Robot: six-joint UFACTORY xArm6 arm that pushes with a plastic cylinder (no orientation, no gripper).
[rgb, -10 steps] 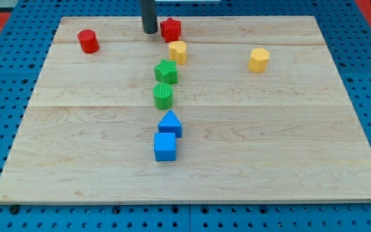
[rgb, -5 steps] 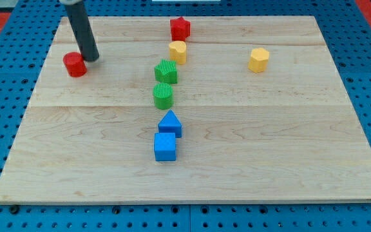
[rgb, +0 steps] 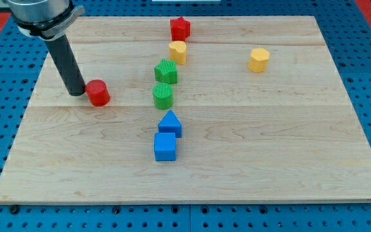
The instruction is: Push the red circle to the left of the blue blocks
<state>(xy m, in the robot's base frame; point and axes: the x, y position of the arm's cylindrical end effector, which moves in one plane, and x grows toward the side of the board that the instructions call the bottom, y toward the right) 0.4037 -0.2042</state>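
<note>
The red circle [rgb: 98, 93] lies on the wooden board [rgb: 269, 148], left of centre. My tip [rgb: 77, 92] stands right against its left side. The blue triangle [rgb: 170, 123] and the blue square [rgb: 165, 146] sit close together below the board's middle, to the lower right of the red circle. The red circle is well above and to the left of them.
A red star [rgb: 180, 28] is at the top centre, with a yellow block [rgb: 178, 51] below it. A green block [rgb: 166, 71] and a green circle [rgb: 163, 95] follow in a column above the blue blocks. Another yellow block [rgb: 259, 59] sits at the upper right.
My tip swept from the top centre to the far left, then down. The red circle moved from the upper left down and rightwards to left of the green circle.
</note>
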